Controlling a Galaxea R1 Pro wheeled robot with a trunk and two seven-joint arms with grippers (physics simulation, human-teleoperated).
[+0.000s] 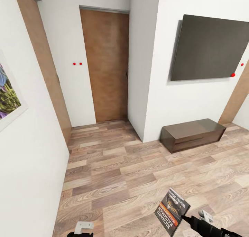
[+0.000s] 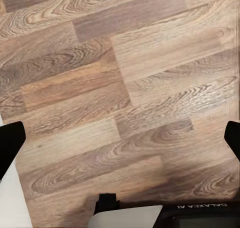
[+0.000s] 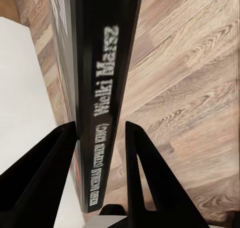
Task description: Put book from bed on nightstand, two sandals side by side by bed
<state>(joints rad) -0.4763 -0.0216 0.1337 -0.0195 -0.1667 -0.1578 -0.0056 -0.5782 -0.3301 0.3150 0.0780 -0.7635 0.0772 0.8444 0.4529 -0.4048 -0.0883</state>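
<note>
- At the lower right of the head view, the right hand (image 1: 185, 217) carries the book (image 1: 172, 211) clear of the wood-plank floor (image 1: 117, 174), cover facing up and outward, so the orange band and the lettering "RICHARD" remain readable.
- In the right wrist view, the black fingers (image 3: 145, 173) stand on either side of the book (image 3: 100, 88), clamped on its lower end. The spine faces the camera and the book extends away along the fingers, which suits a thin paperback that would otherwise sag or slip.
- The left hand (image 1: 83, 228) sits low at the bottom edge of the head view. In the left wrist view its finger tips (image 2: 11, 143) stand far apart at the two edges with bare floor between them, so it holds nothing and is free for the sandals.
- Ahead are a brown door (image 1: 105, 65), a dark wall panel (image 1: 209, 48) and a low dark brown cabinet (image 1: 193, 134) against the white wall.
- Judgement: the book is in transit; placement on a nightstand is not yet done.
</note>
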